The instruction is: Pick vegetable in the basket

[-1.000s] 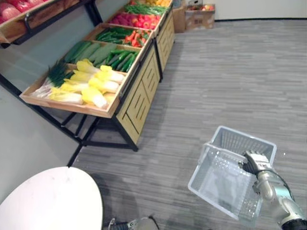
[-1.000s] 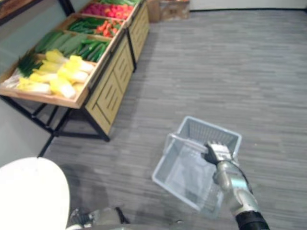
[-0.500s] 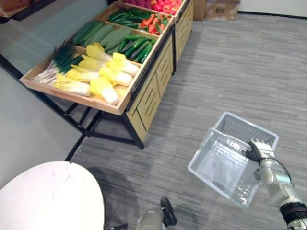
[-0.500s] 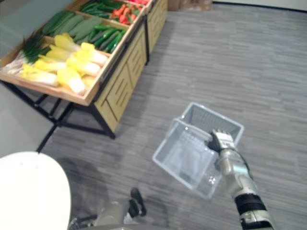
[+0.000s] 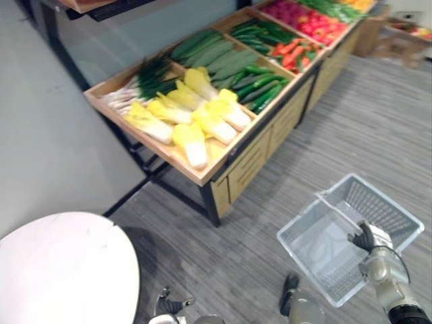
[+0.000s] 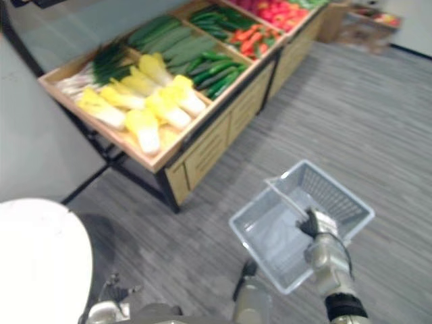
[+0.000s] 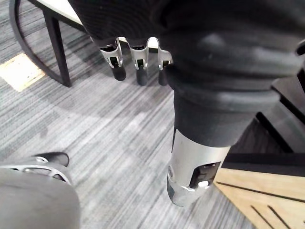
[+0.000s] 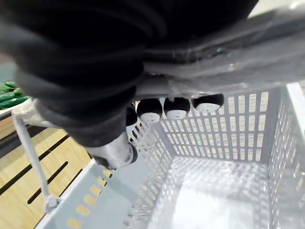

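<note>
Right hand: fingers curled round the handle, so the basket is carried low on the robot's right, above the floor. Nothing is seen inside it in the right wrist view, so no pick is judged done yet.

Left hand: fingers hanging loose and fairly straight, thumb apart, nothing held. It is pointed at the floor, low on the robot's left.

Target candidates: napa cabbages in the nearest tray of the wooden stand, ahead and to the left. Green onions are laid behind them, and cucumbers in the next tray along.

Key relation:
- The cabbages lie up and roughly straight ahead of the free left hand and well apart from it. A lift and a long reach are judged necessary.
- The basket is well apart from the tray, to its right and lower.
- The left hand is taken as the picking hand (the right one is occupied and on the far side).
- The long axes run roughly from the back of the tray to its aisle edge, white bases toward the aisle. A grasp across the body is suggested, not end-on.
</note>
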